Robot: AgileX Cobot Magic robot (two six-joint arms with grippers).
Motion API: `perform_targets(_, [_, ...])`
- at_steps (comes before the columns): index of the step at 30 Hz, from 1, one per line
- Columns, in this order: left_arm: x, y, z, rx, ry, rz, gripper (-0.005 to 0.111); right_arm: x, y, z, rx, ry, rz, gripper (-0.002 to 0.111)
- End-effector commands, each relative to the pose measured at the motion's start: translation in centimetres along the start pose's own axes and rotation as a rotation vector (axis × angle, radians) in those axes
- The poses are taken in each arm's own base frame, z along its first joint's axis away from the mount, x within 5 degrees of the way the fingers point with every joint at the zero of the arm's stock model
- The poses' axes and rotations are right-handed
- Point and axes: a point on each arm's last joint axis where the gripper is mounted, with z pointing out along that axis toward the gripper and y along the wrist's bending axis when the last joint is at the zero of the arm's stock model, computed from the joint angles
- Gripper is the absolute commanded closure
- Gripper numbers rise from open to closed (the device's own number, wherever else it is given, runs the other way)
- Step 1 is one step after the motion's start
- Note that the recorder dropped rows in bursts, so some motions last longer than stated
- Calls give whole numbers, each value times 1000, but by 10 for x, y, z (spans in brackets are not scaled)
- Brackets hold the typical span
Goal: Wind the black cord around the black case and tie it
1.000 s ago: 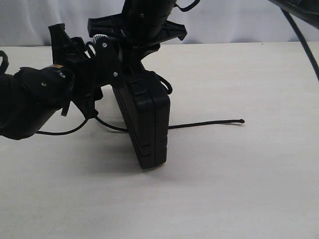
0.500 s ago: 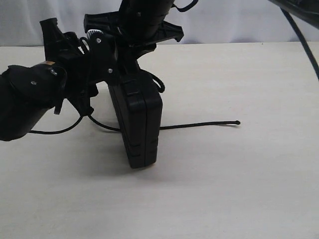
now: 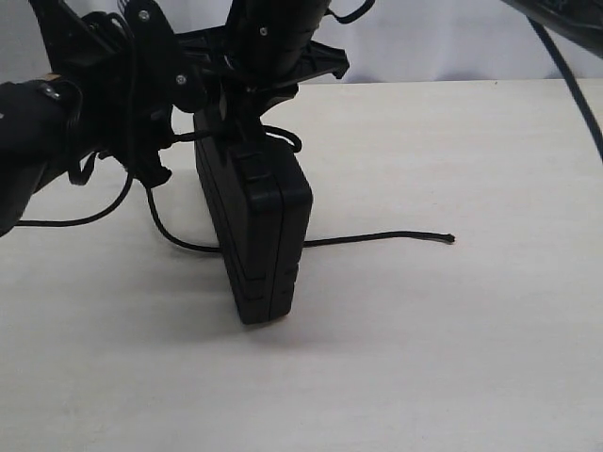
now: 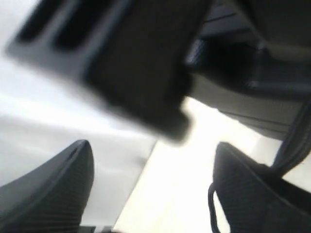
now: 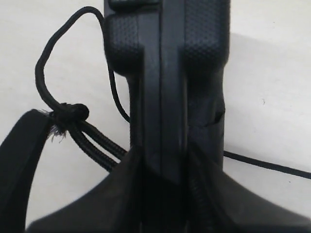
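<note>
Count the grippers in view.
2. The left gripper is open, raised beside the top of the black case; the right gripper clamps that upright case's top edge.

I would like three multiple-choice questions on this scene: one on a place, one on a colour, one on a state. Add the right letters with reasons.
1. The black case is: A lying flat; B standing on edge; C open.
2. In the exterior view, the black cord's free end lies: A on the table, right of the case; B on the case; C in a gripper.
3. The table is: A green; B cream; C blue.
B: the right gripper clamps it upright. A: the end rests on bare table. B: the surface is pale.
</note>
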Motion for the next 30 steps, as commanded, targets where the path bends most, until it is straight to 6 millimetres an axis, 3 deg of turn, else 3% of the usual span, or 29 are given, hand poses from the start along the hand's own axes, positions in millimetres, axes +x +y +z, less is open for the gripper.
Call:
perform_targets(1, [8, 5, 0, -16, 62, -41, 41, 2, -1, -2, 18, 13, -27, 104])
perform_targets(7, [34, 16, 7, -40, 203, -175, 41, 2, -1, -1, 22, 13, -28, 104])
perform_targets(11, [54, 19, 16, 48, 257, -360, 41, 2, -1, -1, 23, 13, -29, 104])
perform_targets(15, [63, 21, 23, 170, 192, -520, 46, 1, -2, -1, 29, 10, -31, 104])
perform_targets(17, [61, 21, 26, 243, 104, -541, 54, 1, -2, -1, 32, 10, -32, 104])
perform_targets(18, [61, 19, 25, 280, 67, -526, 59, 1, -2, -1, 32, 10, -34, 104])
perform_targets(19, [61, 11, 23, 374, -20, -393, 71, 1, -3, -1, 35, 8, -35, 104])
perform_targets(21, [73, -1, 24, 420, -21, -159, 81, 1, -3, -1, 35, 8, -35, 104])
perform_targets(23, [80, -5, 26, 429, -12, -46, 88, 1, -3, -1, 37, 8, -39, 104])
perform_targets(25, [79, -9, 29, 463, -31, 15, 94, 1, -3, -1, 37, 8, -39, 104])
perform_targets(30, [80, 0, 36, 384, 8, 34, 93, 1, -3, -1, 37, 8, -39, 104])
